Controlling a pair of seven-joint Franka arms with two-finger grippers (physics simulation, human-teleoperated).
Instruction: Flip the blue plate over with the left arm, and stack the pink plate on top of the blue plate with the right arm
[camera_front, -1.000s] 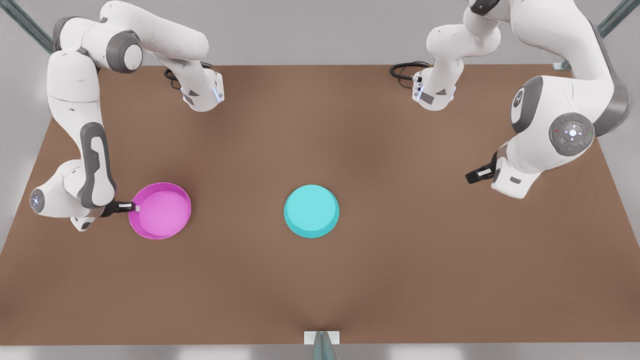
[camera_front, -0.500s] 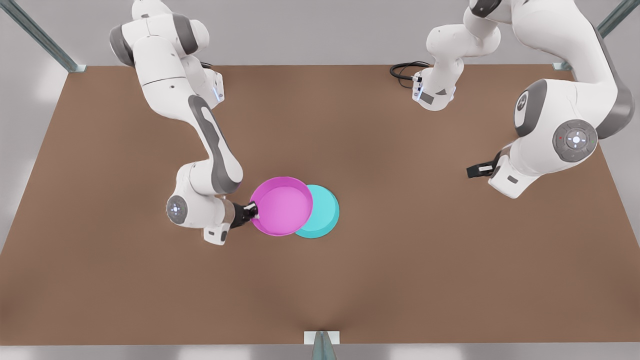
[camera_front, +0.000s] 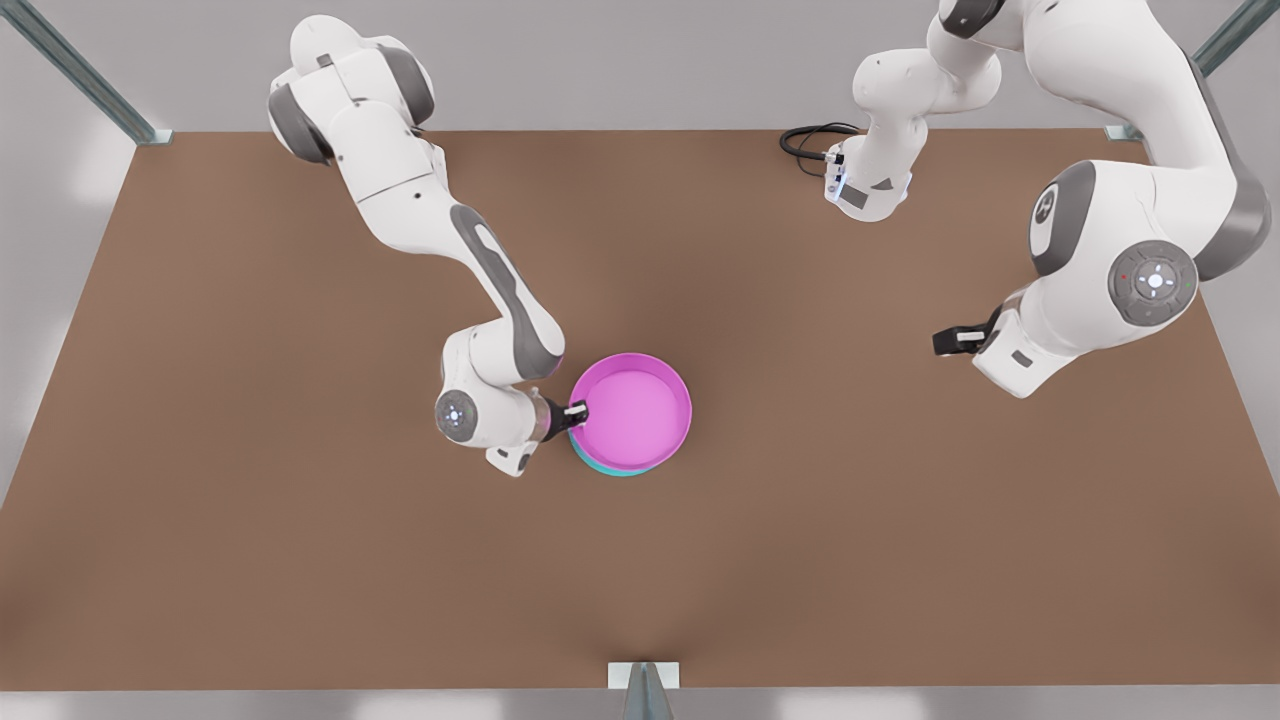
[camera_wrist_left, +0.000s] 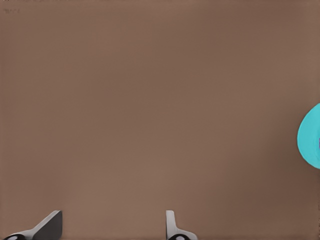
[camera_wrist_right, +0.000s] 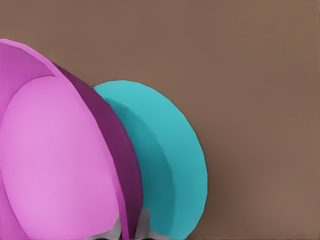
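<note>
The right gripper (camera_front: 577, 411) pinches the pink plate (camera_front: 634, 410) rim, the blue plate (camera_front: 600, 466) directly beneath. The left gripper (camera_front: 948, 343) waits apart, jaws wide.

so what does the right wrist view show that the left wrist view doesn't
Right wrist view alone: the pink plate, held above the blue plate, with the right gripper shut on its rim; the blue plate's flat base faces up.

Left wrist view alone: the left gripper, open and holding nothing, its dark fingertips spread over bare table. That arm waits at the front view's right, away from the plates.

Both share: the brown table and the blue plate, which in the left wrist view is a sliver at the picture's edge.
</note>
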